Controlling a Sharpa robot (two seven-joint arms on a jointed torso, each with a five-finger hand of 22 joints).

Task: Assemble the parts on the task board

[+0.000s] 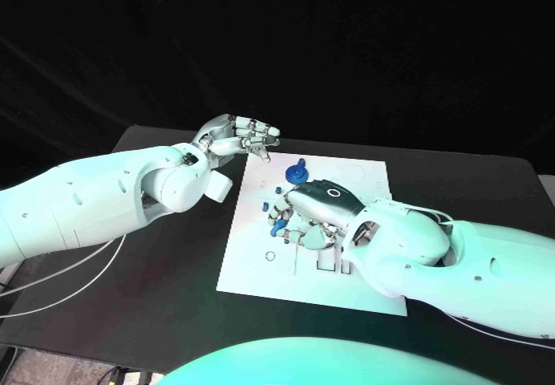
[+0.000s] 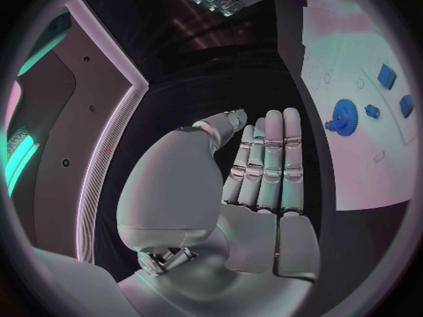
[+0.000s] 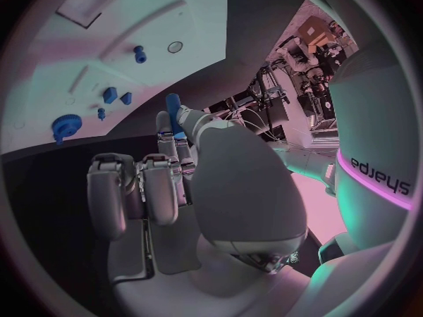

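The white task board [image 1: 358, 273] lies in the middle of the black table. A blue gear [image 1: 297, 172] sits near its far edge, and in the left wrist view the gear [image 2: 342, 114] has small blue parts [image 2: 386, 75] close by. My right hand [image 1: 312, 210] hovers high over the board's left half. In the right wrist view a short blue peg [image 3: 173, 107] is pinched between its thumb and a finger. My left hand [image 1: 240, 136] floats at the board's far left corner with its fingers straight and nothing in it.
In the right wrist view, loose blue parts [image 3: 110, 95] and a blue peg [image 3: 139, 53] lie on the board [image 3: 115, 28], with the gear [image 3: 65, 125] beside them. Slots and holes [image 1: 330, 263] mark the board's near half. Black table surrounds the board.
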